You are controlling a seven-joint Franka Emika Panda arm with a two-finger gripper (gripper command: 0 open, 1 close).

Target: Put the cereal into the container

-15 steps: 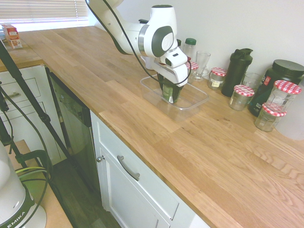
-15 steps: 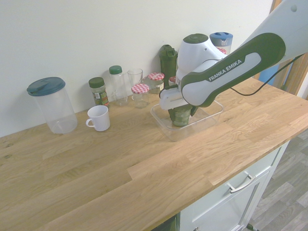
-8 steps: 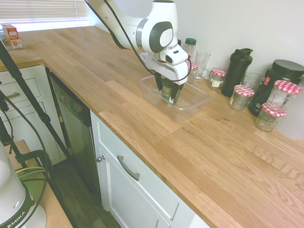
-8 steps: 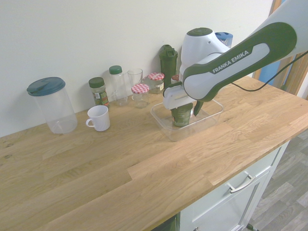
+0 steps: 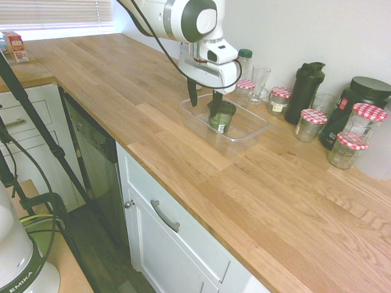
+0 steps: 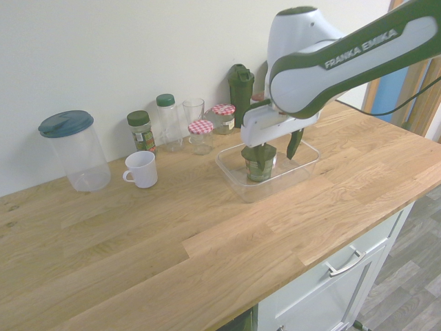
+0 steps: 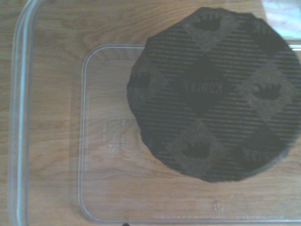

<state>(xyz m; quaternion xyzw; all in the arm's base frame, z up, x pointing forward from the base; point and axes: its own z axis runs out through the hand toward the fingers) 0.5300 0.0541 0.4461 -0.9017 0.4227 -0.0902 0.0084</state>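
First exterior view: your pincer [image 5: 203,101], fingers spread and released, is lifting clear of the jar [image 5: 221,116] now standing below it inside the tub [image 5: 194,121] — delivery apparently complete.

Bare worktop [image 5: 183,152] in front of container [image 5: 247,131], jars [image 5: 308,124] crowding behind

Cereal jar [image 5: 220,117]: small, squat, dark green-black lid, olive-green contents, small white label patch. Stands upright inside the container [image 5: 245,131], just right of frame centre, upper half. Container: shallow clear plastic tub, rounded corners, flared rim, resting flat on wooden countertop. Wrist view: the lid's checked pattern [image 7: 214,94] fills the upper right.
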